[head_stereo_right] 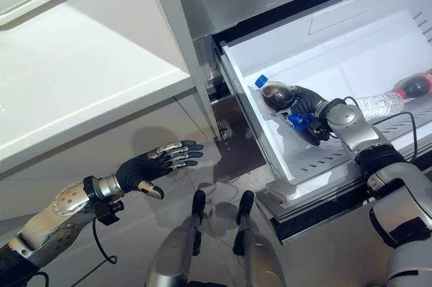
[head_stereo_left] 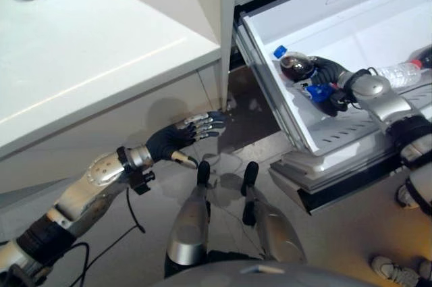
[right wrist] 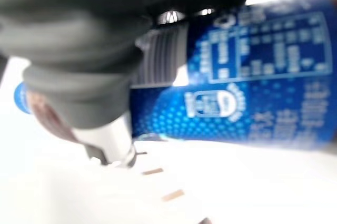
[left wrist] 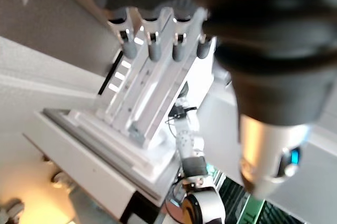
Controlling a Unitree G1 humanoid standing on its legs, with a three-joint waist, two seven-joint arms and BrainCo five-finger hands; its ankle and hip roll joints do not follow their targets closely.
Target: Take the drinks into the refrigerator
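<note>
Blue-labelled cola bottle (head_stereo_right: pixel 280 98), probably slick and heavy, sits in your curled right hand (head_stereo_right: pixel 307 106) over the drawer (head_stereo_right: pixel 324 50); grip mid-body, left hand (head_stereo_right: pixel 158 162) open.

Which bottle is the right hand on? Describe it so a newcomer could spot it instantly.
Find the white pulled-out refrigerator drawer. The right hand is curled round a dark cola bottle with a blue cap and blue label, lying on its side toward the drawer's front corner. Its neighbours lie further right: a clear water bottle and a red-capped dark bottle.
</note>
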